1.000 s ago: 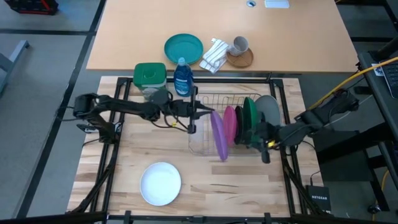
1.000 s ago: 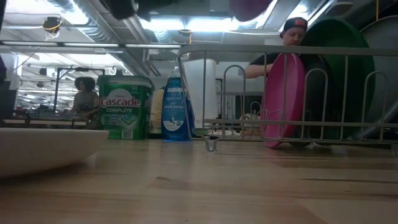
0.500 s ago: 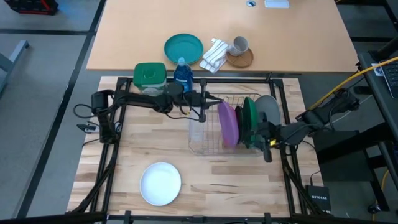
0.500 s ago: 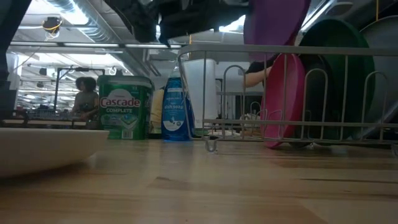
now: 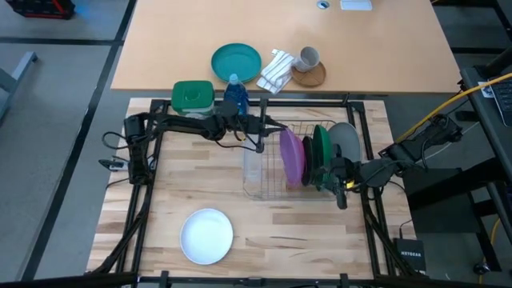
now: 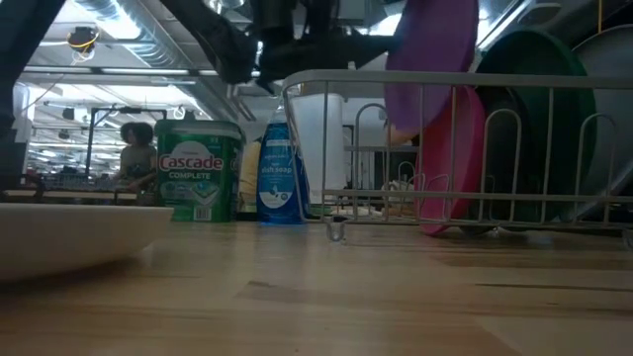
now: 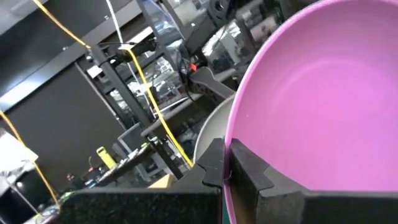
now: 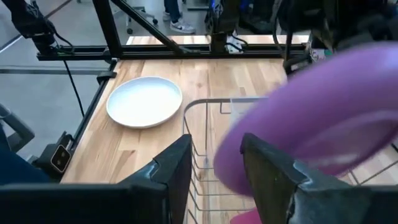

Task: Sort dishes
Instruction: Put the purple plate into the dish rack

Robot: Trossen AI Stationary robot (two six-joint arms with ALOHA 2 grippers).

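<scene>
My left gripper (image 5: 268, 138) is shut on a purple plate (image 5: 291, 158), held on edge over the wire dish rack (image 5: 256, 182). In the low view the purple plate (image 6: 435, 59) dips partly below the rack's top wire (image 6: 396, 79). A magenta-pink plate (image 6: 450, 168), a green plate (image 5: 322, 148) and a light grey plate (image 5: 346, 138) stand on edge in the rack. A white plate (image 5: 206, 236) lies flat at the near left. My right gripper (image 5: 328, 172) is open at the rack's right side, beside the green plate. My left gripper pinches the purple plate's rim (image 7: 231, 155) between its two fingers, one on each face. The fingers come level from the table's left. The plate stands on edge, its lower part inside the rack's outline; whether it touches the rack, I cannot tell.
A green-lidded tub (image 5: 192, 96) and a blue soap bottle (image 5: 234, 98) stand just beyond the rack's far left. A teal plate (image 5: 236, 62), a cloth (image 5: 277, 70) and a mug (image 5: 309, 58) are on the far desk. People show in the room behind (image 6: 134, 158).
My left gripper has carried the purple plate toward the table's right and far edge and downward. The plate has come closer to the magenta-pink plate and has sunk from above the rack to partly below its top wire. My right gripper has kept still.
</scene>
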